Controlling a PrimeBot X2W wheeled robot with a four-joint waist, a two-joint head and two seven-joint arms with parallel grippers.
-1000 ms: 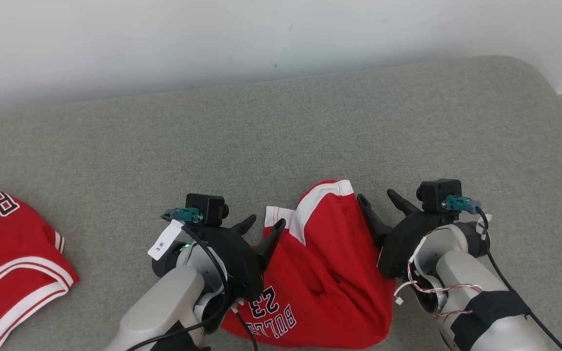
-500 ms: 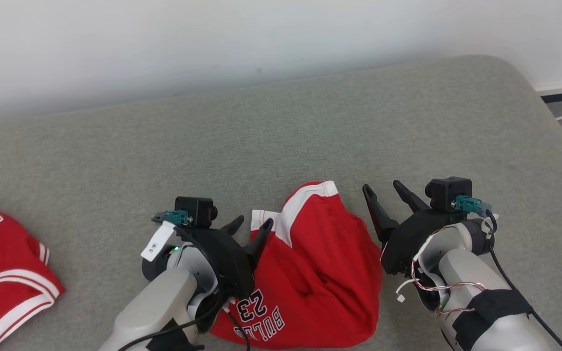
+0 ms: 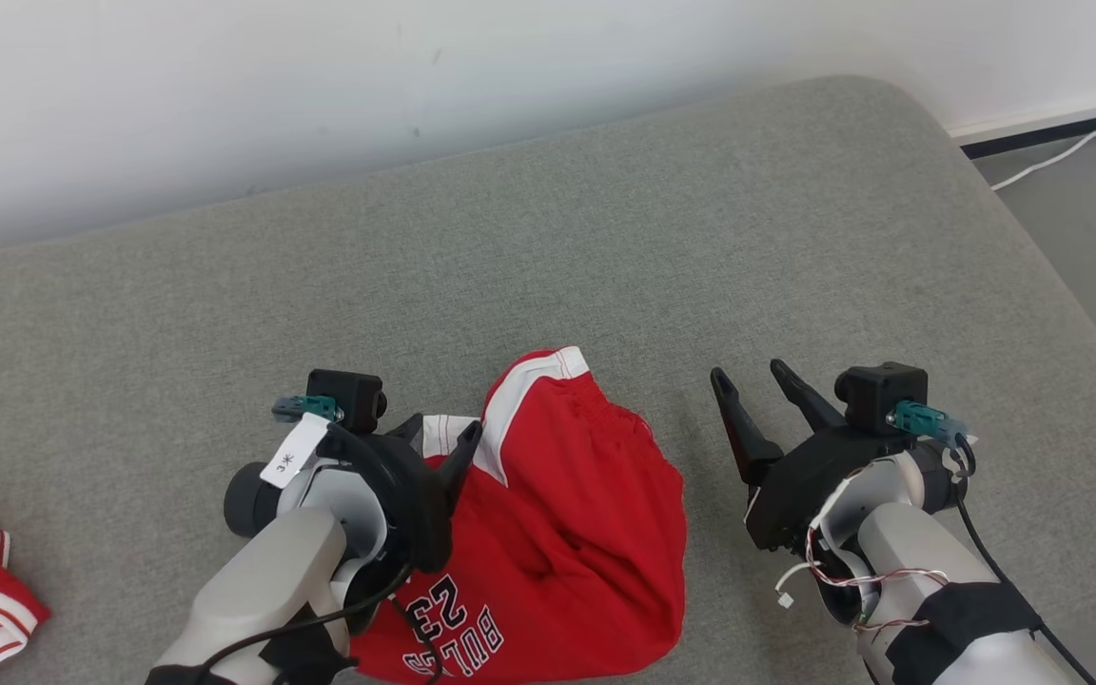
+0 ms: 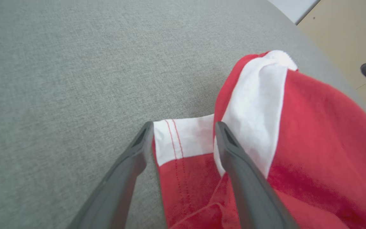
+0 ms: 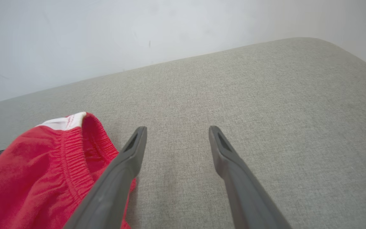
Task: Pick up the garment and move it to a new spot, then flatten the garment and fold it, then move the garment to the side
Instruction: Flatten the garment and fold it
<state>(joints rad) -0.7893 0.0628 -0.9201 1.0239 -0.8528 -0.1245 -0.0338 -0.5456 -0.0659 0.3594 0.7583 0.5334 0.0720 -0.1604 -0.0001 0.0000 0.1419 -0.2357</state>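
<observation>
Fingers of the left pincer (image 3: 441, 436) stand apart astride the white hem of the red garment (image 3: 567, 533), crumpled on the grey cushion (image 3: 605, 247); the right pincer (image 3: 751, 376), open and empty, has drawn clear of its edge, so flattening probably needs a fresh grip.

red garment (image 3: 557, 533), upside-down print "BULL" over "23"; white hanging tag (image 3: 288, 455), seemingly "3米"

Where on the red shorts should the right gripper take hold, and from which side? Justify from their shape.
Grip the ribbed edge of the red shorts, coming from the robot's right, where the open right gripper hovers over the grey cushion. That edge stands raised and bunched, so it probably offers a fold to pinch.
</observation>
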